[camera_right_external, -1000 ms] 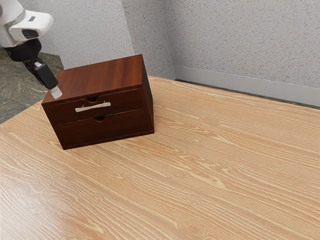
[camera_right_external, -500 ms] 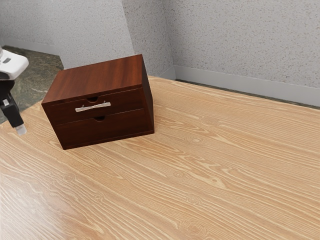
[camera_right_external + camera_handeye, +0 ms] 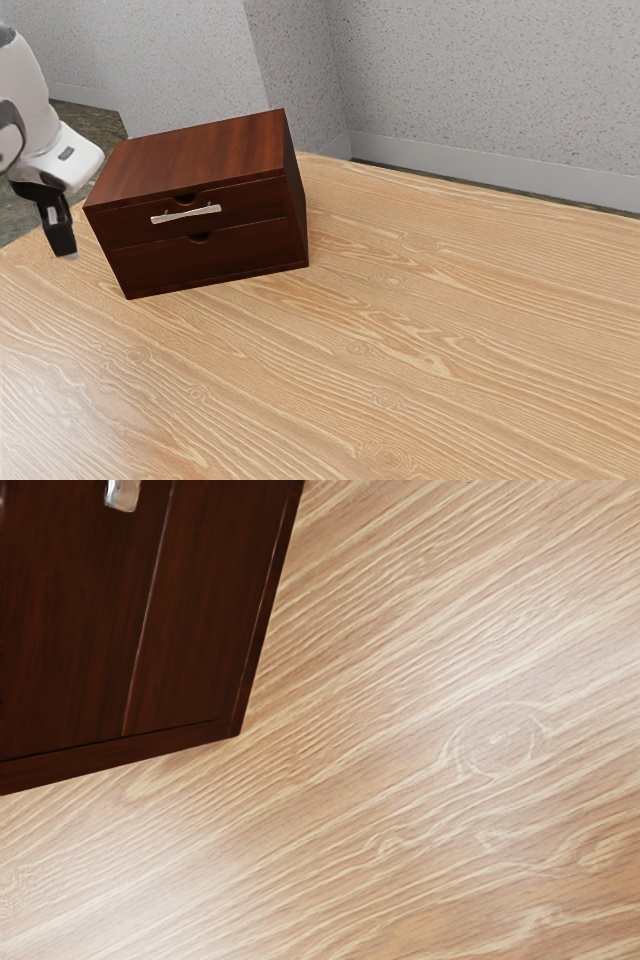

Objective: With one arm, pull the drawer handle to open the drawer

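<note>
Arm pose: white arm link point(image 3: 22, 95) comes in at the exterior view's 10 o'clock corner. The wrist is bent so the black two-finger gripper point(image 3: 64, 246) points straight down at the light wood-grain table point(image 3: 420, 330). The gripper tip sits low, near the tabletop's edge, with the dark stone floor point(image 3: 95, 118) behind it.

Gripper vs. target: it's at 9 o'clock of the dark reddish-brown wooden two-drawer cabinet point(image 3: 200, 160), just beside the cabinet's side face. No contact is visible. Whether the gripper is spread or closed, I can't tell from this angle. Nothing is seen in it.

Task object: the silver bar handle point(image 3: 186, 213) is on the upper drawer front point(image 3: 240, 203), roughly centred and slightly tilted. It's at about 3 o'clock from the gripper, well apart from it. The upper drawer sits flush with the cabinet face, so it's closed. The lower drawer point(image 3: 205, 255) is also flush.

Wrist view: the camera looks down along the cabinet front point(image 3: 120, 610), with one end of the handle point(image 3: 121, 494) at the frame edge. The table point(image 3: 430, 780) runs out beyond the cabinet's lower corner.

Backdrop: grey speckled wall point(image 3: 480, 70) with a grey baseboard point(image 3: 500, 165), at 12 o'clock of the table.
</note>
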Controlling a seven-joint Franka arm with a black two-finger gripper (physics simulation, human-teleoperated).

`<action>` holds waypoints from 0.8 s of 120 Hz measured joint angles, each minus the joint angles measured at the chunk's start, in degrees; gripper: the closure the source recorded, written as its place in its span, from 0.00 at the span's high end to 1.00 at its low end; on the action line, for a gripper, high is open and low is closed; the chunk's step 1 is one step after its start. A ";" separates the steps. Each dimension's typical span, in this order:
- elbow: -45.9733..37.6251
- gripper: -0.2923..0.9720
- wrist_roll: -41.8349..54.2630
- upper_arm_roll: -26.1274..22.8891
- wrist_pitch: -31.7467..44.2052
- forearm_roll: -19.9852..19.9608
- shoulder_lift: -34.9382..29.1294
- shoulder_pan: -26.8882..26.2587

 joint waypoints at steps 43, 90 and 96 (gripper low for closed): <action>3.29 0.77 2.19 0.50 5.59 -0.16 7.08 0.26; 3.42 0.77 3.49 0.52 10.47 -1.87 12.29 0.42; 3.42 0.77 3.60 0.51 11.04 -2.19 12.92 0.48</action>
